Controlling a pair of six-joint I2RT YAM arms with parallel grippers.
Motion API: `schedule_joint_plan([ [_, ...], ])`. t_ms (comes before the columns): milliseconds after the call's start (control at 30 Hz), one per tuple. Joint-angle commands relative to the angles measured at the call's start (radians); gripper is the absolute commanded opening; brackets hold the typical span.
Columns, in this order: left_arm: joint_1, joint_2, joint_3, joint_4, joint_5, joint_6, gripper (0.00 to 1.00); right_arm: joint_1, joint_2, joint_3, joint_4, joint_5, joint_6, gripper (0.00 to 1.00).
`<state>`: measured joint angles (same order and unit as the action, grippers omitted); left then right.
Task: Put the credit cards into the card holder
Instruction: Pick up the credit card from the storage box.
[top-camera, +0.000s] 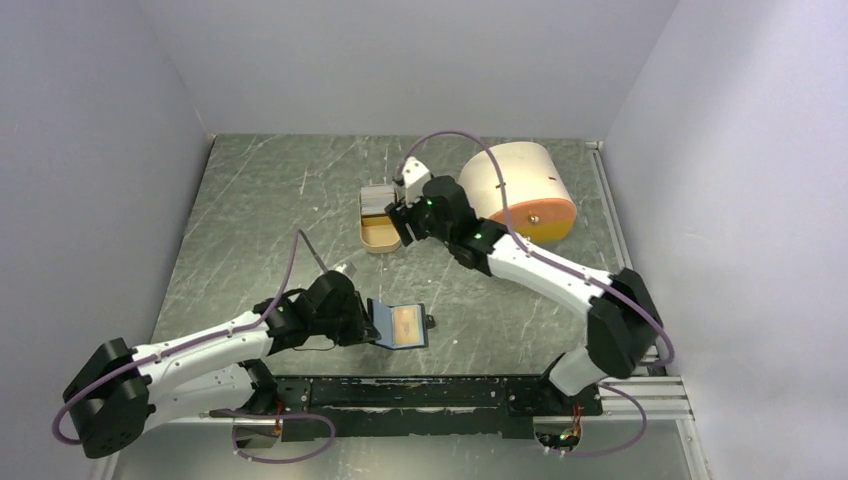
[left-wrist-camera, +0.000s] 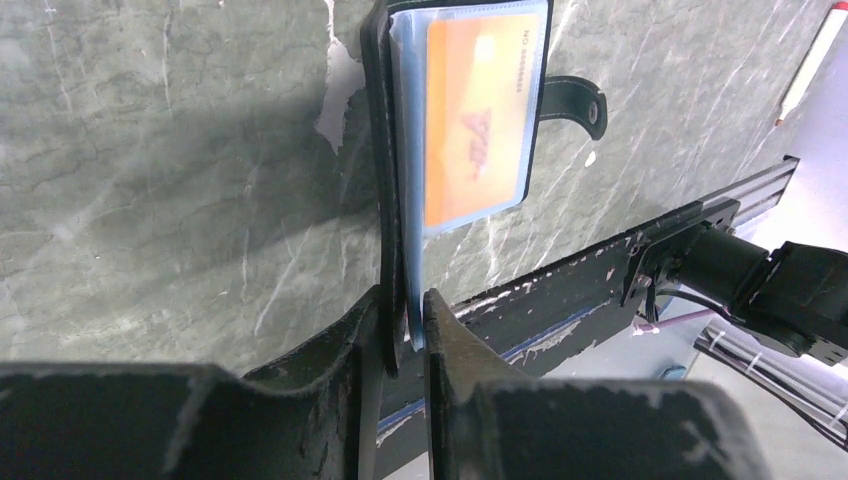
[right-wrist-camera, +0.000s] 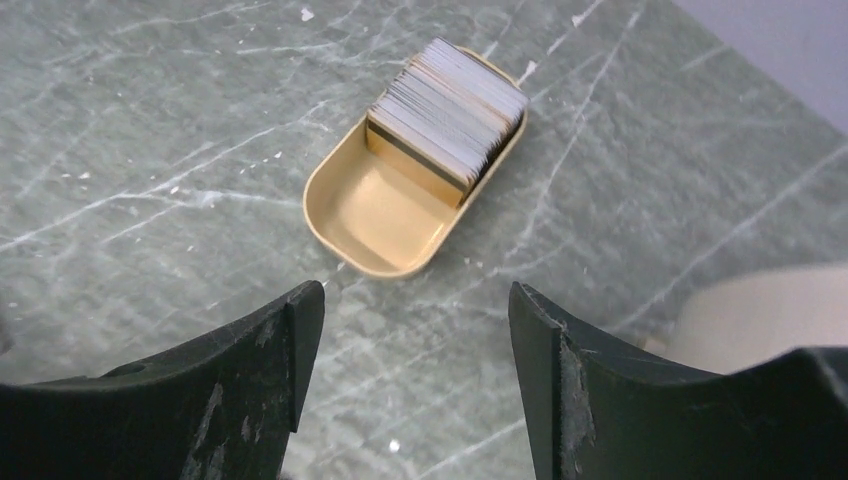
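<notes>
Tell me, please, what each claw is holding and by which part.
Left claw pinches the open wallet by an edge of its black cover; right claw is open, holding nothing.

Card holder at left hand

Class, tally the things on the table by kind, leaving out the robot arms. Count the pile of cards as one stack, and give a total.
card holder: 1
orange card in its pocket: 1
tan tray: 1
stack of cards: 1
cream-and-orange cylinder: 1
red-and-white marker: 1
Total: 6
</notes>
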<state>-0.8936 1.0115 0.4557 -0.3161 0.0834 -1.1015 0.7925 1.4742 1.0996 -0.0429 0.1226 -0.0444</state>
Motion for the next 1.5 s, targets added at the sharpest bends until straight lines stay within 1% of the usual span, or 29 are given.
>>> schedule_joint_plan([
  [0, 0.004, -0.035, -0.031, 0.039, 0.004, -0.025, 0.24, -0.004, 0.133, 0.105, 0.042, -0.073, -0.220, 0.72],
  [133, 0.004, -0.017, -0.030, 0.043, 0.003, -0.020, 0.21, -0.013, 0.274, 0.237, -0.022, -0.106, -0.305, 0.72],
  [233, 0.004, -0.015, -0.035, 0.048, 0.001, -0.020, 0.19, -0.021, 0.400, 0.354, -0.097, -0.095, -0.360, 0.73],
  [333, 0.003, -0.020, -0.040, 0.064, 0.001, -0.017, 0.19, -0.028, 0.503, 0.450, -0.131, -0.098, -0.412, 0.73],
  [433, 0.004, -0.018, -0.041, 0.088, 0.008, -0.010, 0.19, -0.031, 0.577, 0.505, -0.140, -0.110, -0.457, 0.74],
  [600, 0.004, -0.001, -0.038, 0.098, 0.005, -0.006, 0.20, -0.034, 0.658, 0.570, -0.157, -0.119, -0.518, 0.74],
  [767, 0.004, -0.005, -0.043, 0.084, -0.001, -0.008, 0.18, -0.034, 0.719, 0.601, -0.146, -0.128, -0.601, 0.73],
  [967, 0.004, -0.041, -0.055, 0.073, 0.000, -0.022, 0.18, -0.034, 0.759, 0.621, -0.138, -0.084, -0.653, 0.75],
  [1100, 0.004, -0.038, -0.040, 0.056, -0.003, -0.017, 0.18, -0.032, 0.774, 0.614, -0.116, -0.043, -0.669, 0.75],
  [1167, 0.004, -0.035, -0.035, 0.053, -0.005, -0.015, 0.18, -0.032, 0.772, 0.600, -0.084, -0.002, -0.670, 0.73],
  [1300, 0.003, -0.040, -0.042, 0.058, -0.004, -0.019, 0.18, -0.033, 0.745, 0.564, -0.023, 0.029, -0.668, 0.69],
  [1467, 0.004, -0.047, -0.046, 0.060, -0.002, -0.024, 0.18, -0.035, 0.714, 0.547, -0.009, 0.014, -0.663, 0.63],
])
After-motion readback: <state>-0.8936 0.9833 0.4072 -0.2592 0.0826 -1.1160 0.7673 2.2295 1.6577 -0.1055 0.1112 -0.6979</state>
